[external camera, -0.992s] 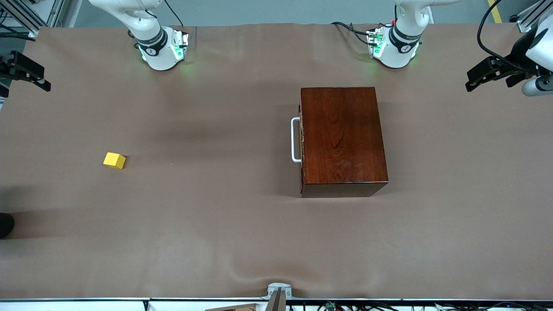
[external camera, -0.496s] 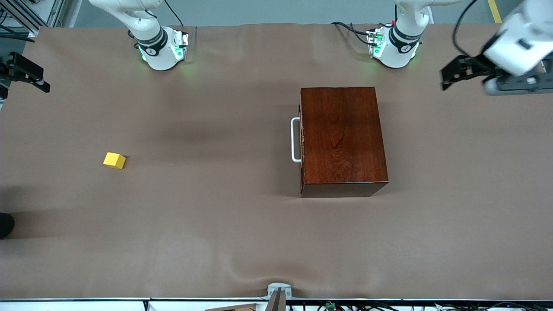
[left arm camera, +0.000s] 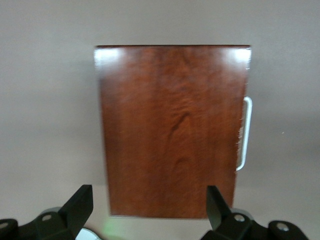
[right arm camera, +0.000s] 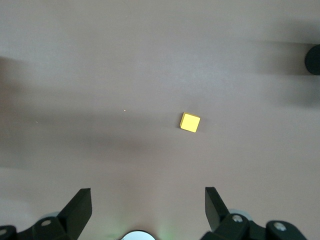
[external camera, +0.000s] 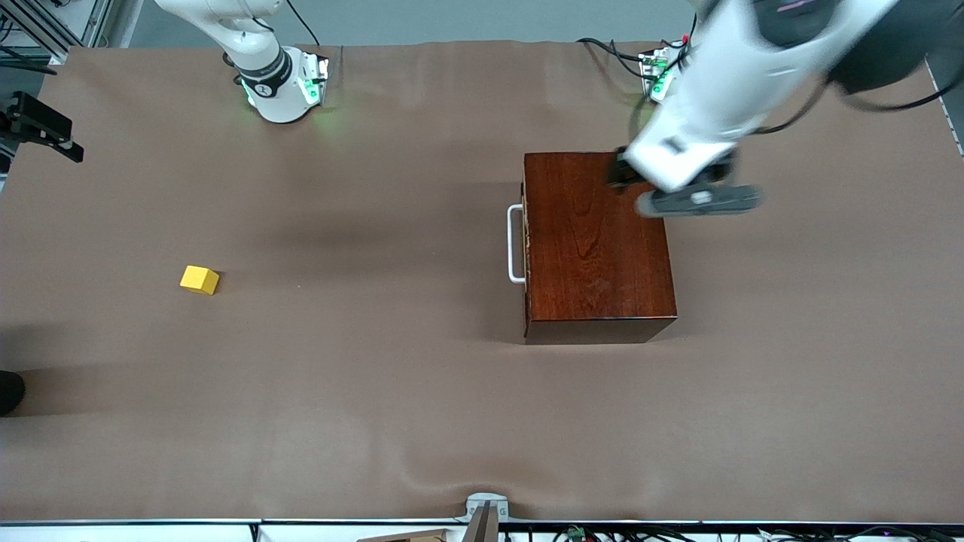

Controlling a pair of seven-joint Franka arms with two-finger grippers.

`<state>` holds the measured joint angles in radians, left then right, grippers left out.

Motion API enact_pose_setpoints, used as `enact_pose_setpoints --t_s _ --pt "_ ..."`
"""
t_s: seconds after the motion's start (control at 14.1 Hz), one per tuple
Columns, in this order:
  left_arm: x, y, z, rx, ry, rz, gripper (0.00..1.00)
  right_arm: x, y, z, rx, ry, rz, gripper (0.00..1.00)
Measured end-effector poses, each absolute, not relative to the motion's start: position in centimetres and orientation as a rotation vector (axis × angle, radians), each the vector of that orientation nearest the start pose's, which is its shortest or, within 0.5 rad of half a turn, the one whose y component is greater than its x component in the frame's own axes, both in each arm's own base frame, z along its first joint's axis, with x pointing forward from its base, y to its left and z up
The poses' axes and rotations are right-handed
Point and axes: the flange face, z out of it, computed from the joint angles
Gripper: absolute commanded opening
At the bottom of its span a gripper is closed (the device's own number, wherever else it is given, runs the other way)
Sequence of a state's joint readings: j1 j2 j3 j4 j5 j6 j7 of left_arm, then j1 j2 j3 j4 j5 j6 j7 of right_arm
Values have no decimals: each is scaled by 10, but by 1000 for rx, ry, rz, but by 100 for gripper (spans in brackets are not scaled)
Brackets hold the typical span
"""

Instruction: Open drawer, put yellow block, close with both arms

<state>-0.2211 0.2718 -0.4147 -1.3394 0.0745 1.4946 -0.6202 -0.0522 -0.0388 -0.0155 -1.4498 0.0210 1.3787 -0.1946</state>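
Fingers (left arm camera: 80, 205) of the left gripper (left arm camera: 147, 210) hang spread and empty over the box (external camera: 595, 241); right gripper's (right arm camera: 147, 210) fingers likewise spread, empty.

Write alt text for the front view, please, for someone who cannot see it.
The left hand hangs open over a dark wooden box whose drawer is shut. A yellow block lies toward the right arm's end of the table.

This is a robotics lab, not a home or shop. 2 white robot arms stand on round bases lit green (external camera: 282, 90) at the table's 12 o'clock edge, with loose black cables (external camera: 602, 49) beside one base. A plain brown cloth (external camera: 376, 376) covers the whole table, aluminium framing (external camera: 30, 22) shows at 10 o'clock, and a camera mount (external camera: 486, 512) sits at 6 o'clock.
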Motion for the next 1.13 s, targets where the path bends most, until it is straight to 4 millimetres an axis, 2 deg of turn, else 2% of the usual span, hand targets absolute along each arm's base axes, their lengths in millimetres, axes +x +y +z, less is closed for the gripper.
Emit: enact_pose_setpoints --t_s 0.14,0.43,0.57,0.78,0.92,1.13 --pt "524 -377 548 -3111 31 129 100 520 -33 685 -3109 -202 46 100" --pt "523 -443 494 -3076 -54 102 100 520 -34 684 -3109 -200 47 100" --pt "512 -484 461 -3022 -82 39 100 520 -34 684 -3109 -201 47 100" --pt "483 -541 414 -2950 -54 -67 100 520 -33 684 -3109 -201 47 100" --pt "474 -556 390 -2930 -44 -72 100 520 -33 684 -3109 -201 47 100" --pt "473 -560 363 -2903 -33 -48 100 520 -33 684 -3109 -201 47 100"
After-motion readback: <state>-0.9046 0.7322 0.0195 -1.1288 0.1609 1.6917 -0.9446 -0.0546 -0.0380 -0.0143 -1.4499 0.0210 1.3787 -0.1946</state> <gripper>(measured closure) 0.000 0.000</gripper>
